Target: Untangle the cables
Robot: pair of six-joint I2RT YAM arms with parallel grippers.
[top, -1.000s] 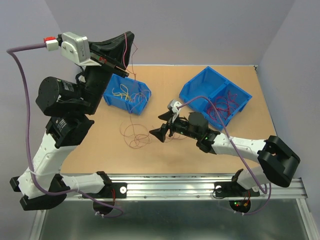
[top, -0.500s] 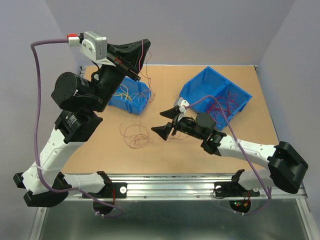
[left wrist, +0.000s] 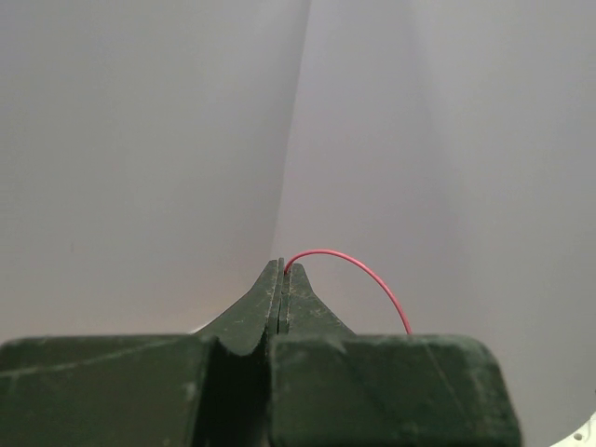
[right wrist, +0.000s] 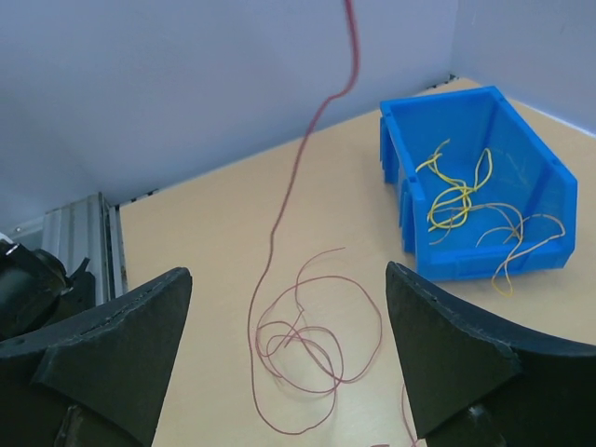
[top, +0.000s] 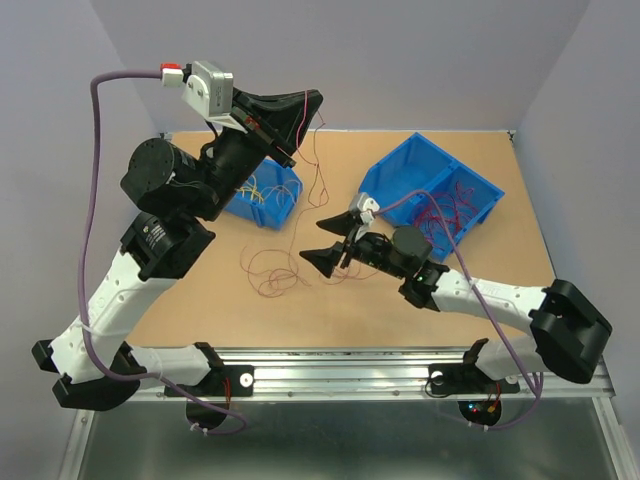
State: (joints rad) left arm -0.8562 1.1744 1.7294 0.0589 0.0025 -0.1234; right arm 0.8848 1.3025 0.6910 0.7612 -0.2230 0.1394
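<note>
Widest of all, the tan table (top: 210, 300), carrying two blue bins. Bolted at its near edge, the left arm (top: 150, 250), lifted high over the far left part, and the right arm (top: 480, 295), stretched lower across the middle. Toward the far right, a divided bin (top: 385, 180) with dark red cables (top: 445, 215) inside. Toward the far left, a single bin (right wrist: 484, 121) with yellow cables (right wrist: 456, 196) inside.

Left gripper (top: 315, 98): fully closed, high above the table, pinching one red strand (right wrist: 289, 186) right at the tips. Right gripper (top: 328, 243): spread wide, holding nothing, well above the table, pointing toward the left side.

In front of the left bin, on the bare table, a loose coil (top: 270, 270) of red loops, just ahead of the open right fingers, near but apart.

Long axis of the held strand: nearly upright, slightly slanted, running from the closed left tips down into the coil. In the right wrist view, hanging in line with the gap between the two fingers, farther out than their tips.

Clearly nearer to the coil: the right arm. Probably needed next: going forward and down, toward the place where the strand enters the loops, then closing there. Possible risk: lifting the whole coil together, being so thin and light.
</note>
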